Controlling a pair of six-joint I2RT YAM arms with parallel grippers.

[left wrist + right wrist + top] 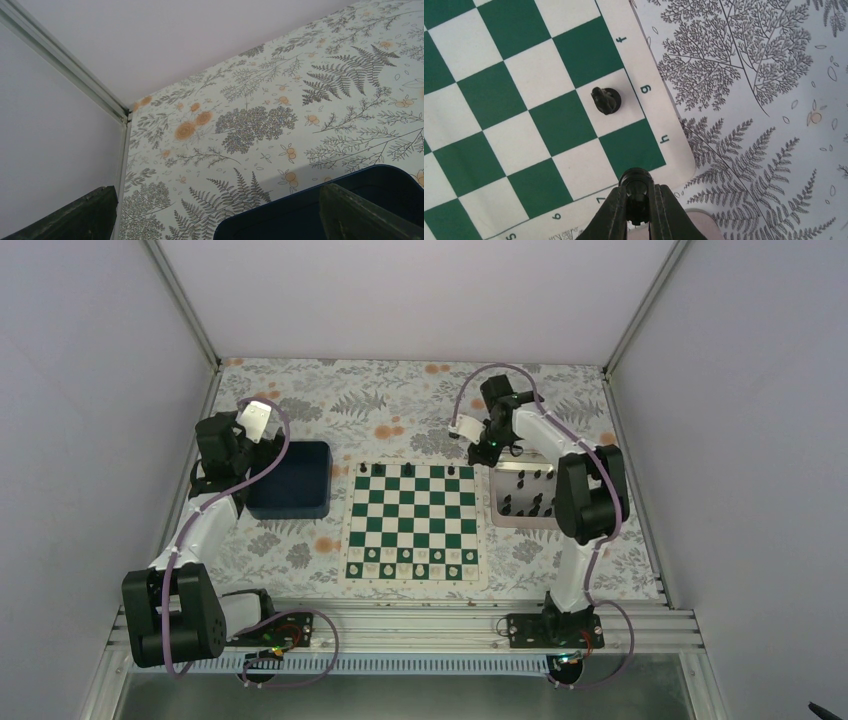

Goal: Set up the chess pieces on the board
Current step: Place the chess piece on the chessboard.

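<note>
Fern-printed tablecloth (749, 100) spreads under everything, pale walls around it. My right pincer (636, 195) is clamped on one black piece (636, 179), whose rounded top shows between the fingers; which piece it is I cannot tell from above. It hangs at the far right corner of the board (524, 130), seemingly over the white border by the h mark. The corner square itself is bare. One square inward stands a black knight (606, 100), upright. Three more black pieces (378, 469) stand along the board's far edge, and the white pieces (410, 558) fill its near rows. Just right of the board, the pink tray (497, 520) holds the unplaced black pieces (525, 502). Left of the board sits the blue bin (290, 480). My left pincer (218, 190) hangs at its rim, fingers spread wide, holding nothing.

The danger, as I judge it, is the knight next door. If I come down off-centre, a finger could clip and topple it. Letting go over the border would leave my piece off its square.
</note>
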